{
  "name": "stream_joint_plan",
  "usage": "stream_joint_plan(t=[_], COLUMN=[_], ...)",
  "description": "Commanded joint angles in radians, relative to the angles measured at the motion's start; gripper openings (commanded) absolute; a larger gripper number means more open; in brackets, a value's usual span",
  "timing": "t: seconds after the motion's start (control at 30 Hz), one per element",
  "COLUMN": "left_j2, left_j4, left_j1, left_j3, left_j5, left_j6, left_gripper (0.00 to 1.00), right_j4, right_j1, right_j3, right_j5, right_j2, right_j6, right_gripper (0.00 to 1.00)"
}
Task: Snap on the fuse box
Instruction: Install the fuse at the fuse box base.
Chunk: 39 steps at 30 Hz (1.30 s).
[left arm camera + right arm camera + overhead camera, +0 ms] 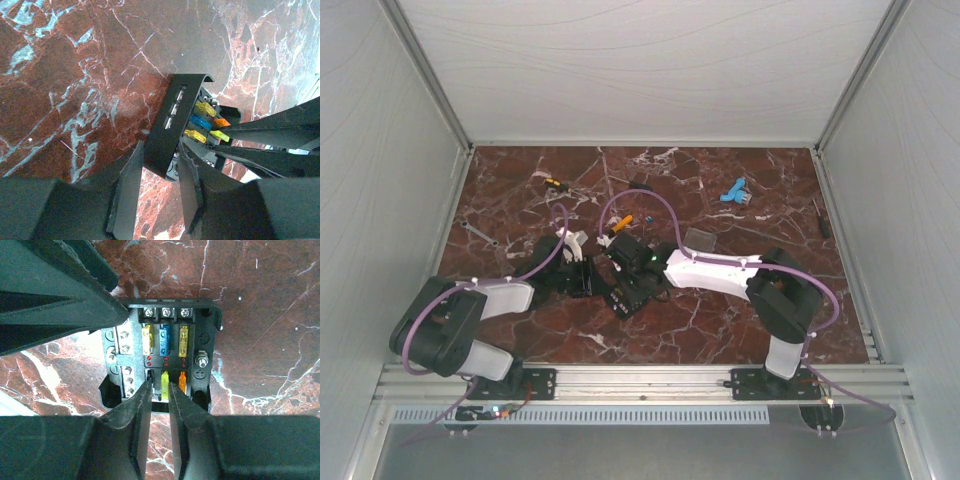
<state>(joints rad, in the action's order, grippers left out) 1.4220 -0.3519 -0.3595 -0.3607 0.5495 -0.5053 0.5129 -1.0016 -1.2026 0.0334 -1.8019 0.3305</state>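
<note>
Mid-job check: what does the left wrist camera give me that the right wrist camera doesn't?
Left wrist only: the outer side wall of the fuse box, gripped by the left end effector. Right wrist only: a top-down look at the screw terminals and red dots between fuse rows. Both: the coloured fuses, the right end effector straddling a yellow fuse, the marble table.

Matt black plastic fuse box (pixel 164 354) — glossy red marble-look table (pixel 260 315)
</note>
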Motion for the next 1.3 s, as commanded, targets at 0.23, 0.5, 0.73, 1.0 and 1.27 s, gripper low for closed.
stream_joint_plan(t=[0.23,0.5,0.73,1.0,1.27], left_j2=[-0.003,-0.009,-0.011,-0.012,-0.014], left_j4=[-0.010,-0.010,-0.009,-0.012,-0.012], left_j1=[0.005,0.005,0.005,0.004,0.005], left_j3=[-0.002,-0.001,0.000,0.000,0.000], left_j5=[-0.015,-0.012,-0.010,-0.004,-0.003], left_j6=[0.015,0.014,0.014,0.013,0.013], left_gripper=[0.34,0.34,0.34,0.35,0.35], right_j4=[0.105,0.115,0.113,0.113,0.120], right_j1=[-0.001,0.006,0.006,0.009,0.010], right_j3=[-0.019,-0.019,-0.038,-0.079,-0.100], right_j5=[0.017,0.028,0.013,0.034,0.051], right_j2=[0.014,0.011,0.026,0.020,-0.011], right_j6=[0.028,0.032,0.014,0.011,-0.001], right_gripper=[0.17,0.07,0.12,0.17,0.16])
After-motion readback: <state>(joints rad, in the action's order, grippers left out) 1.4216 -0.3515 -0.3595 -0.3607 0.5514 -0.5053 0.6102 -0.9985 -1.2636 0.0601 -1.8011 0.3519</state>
